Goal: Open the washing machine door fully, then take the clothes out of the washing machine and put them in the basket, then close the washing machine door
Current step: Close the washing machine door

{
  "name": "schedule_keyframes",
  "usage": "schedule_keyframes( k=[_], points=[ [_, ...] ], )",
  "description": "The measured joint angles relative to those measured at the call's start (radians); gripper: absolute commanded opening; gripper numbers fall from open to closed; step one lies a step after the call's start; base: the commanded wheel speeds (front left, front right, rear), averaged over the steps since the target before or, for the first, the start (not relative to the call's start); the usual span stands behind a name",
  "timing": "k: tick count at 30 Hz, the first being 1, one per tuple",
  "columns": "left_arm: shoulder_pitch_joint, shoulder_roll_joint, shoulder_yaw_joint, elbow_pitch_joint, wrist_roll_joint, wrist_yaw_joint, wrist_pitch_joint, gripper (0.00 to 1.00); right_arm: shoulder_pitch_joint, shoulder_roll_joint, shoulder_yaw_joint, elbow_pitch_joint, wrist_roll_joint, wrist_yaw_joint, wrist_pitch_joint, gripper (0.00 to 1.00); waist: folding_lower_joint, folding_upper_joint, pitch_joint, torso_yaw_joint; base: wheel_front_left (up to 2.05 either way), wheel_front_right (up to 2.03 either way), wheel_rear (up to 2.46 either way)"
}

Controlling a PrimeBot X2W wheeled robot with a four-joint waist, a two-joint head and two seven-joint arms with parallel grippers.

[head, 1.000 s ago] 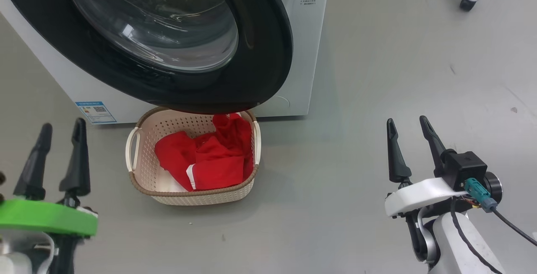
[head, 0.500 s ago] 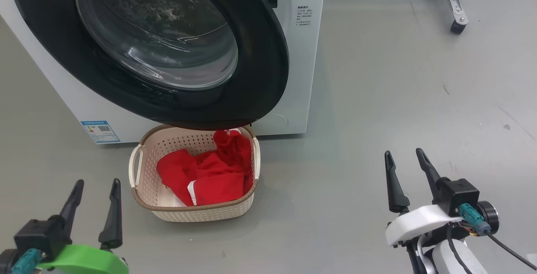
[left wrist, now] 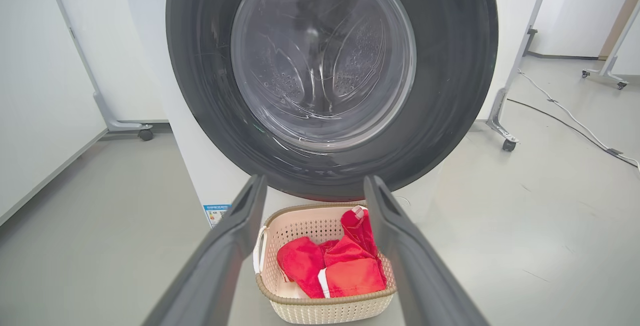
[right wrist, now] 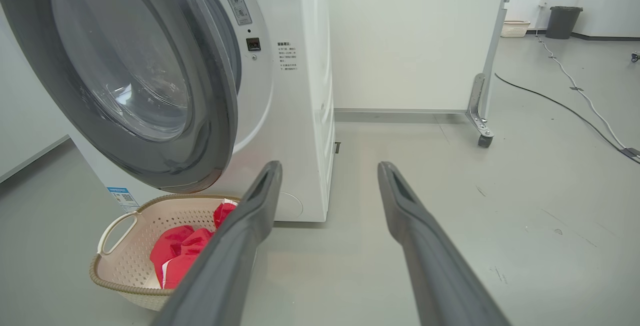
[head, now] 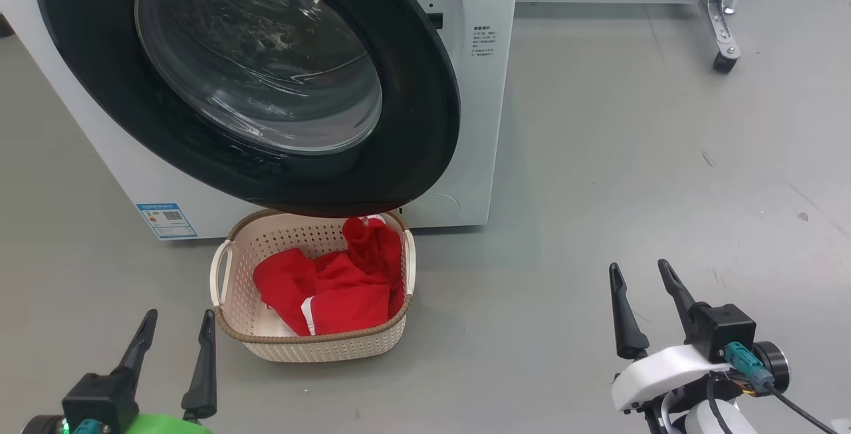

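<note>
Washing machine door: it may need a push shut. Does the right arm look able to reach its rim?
Probably yes: the right gripper is open and empty, with only bare floor between it and the washing machine door.

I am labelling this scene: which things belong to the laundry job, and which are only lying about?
Job: washing machine, door, red clothes, basket.
Lying about: wheeled stand, grey bin.
</note>
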Motion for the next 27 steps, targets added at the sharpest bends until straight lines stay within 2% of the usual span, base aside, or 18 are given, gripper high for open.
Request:
schedule_keyframes(
  k=[27],
  points=[
    [0.002,-0.023,-0.025,0.018,0.028,0.023,-0.027,1.00,0.003,0.000,-0.006,-0.011,-0.001,0.009,0.000,1.00,0.0000,0.0000,0.003,0.005,0.00,0.00,0.00]
  ],
)
